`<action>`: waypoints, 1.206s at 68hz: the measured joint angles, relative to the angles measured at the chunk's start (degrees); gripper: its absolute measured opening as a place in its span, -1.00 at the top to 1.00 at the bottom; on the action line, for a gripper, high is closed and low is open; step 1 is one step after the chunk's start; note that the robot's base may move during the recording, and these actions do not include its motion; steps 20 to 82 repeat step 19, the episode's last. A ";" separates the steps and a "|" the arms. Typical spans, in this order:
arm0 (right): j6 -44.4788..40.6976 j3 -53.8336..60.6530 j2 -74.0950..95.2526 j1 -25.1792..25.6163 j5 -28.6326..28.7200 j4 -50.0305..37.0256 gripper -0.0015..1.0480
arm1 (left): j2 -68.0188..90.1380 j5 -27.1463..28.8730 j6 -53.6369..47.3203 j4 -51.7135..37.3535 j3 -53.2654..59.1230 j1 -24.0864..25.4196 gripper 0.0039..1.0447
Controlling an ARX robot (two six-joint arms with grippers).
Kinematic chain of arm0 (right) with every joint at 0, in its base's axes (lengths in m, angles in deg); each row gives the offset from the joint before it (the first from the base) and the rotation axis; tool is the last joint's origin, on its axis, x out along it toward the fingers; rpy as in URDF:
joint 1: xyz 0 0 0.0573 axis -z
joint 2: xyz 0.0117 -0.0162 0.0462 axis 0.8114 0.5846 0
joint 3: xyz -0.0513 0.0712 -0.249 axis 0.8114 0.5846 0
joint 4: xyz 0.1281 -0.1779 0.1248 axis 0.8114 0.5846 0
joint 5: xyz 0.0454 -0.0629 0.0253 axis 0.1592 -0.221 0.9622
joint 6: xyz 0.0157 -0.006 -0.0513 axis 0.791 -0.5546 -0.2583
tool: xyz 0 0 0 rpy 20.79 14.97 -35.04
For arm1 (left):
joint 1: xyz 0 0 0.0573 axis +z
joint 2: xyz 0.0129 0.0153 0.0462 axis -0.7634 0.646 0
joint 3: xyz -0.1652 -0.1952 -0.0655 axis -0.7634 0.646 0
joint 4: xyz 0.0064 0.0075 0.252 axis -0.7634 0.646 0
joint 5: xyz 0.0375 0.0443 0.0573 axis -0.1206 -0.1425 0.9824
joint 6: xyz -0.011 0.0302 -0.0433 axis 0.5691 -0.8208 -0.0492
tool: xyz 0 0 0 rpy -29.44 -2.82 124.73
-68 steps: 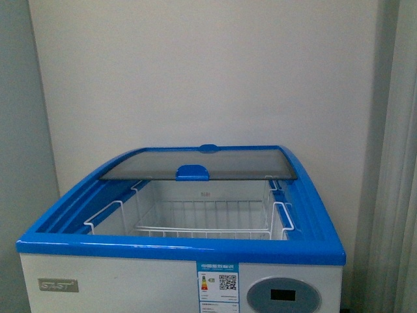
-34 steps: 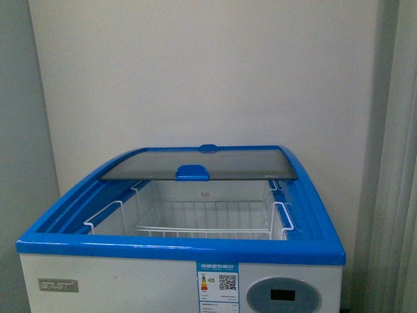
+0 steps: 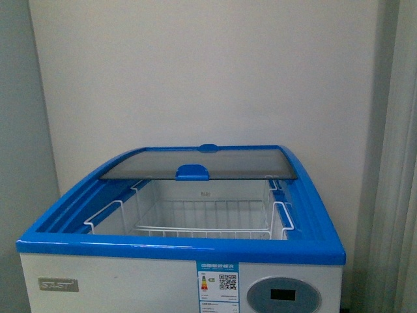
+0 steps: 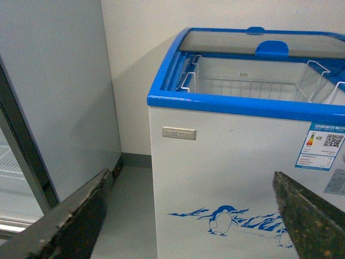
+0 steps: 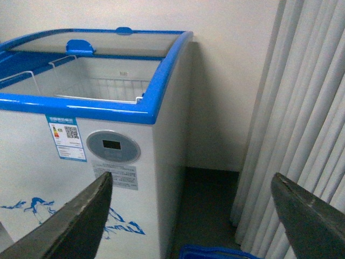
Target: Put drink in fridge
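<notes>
Fridge lid slid back, nothing in it but a basket
The fridge (image 3: 182, 251) holds one bare white wire basket (image 3: 202, 218); left fingers (image 4: 75, 224) and right fingers (image 5: 81, 218) gape wide, both holding nothing

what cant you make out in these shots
- The drink: in no view, so its whereabouts are unknown.
- fridge floor: front view, hidden by the wire basket and front wall.
- energy label text: too small in every view.
- blue object: right wrist view, cut off by the edge.
</notes>
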 joint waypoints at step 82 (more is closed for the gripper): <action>0.00 0.00 0.00 0.00 0.00 0.00 -0.85 | 0.00 0.00 -0.02 0.00 0.00 0.00 -0.85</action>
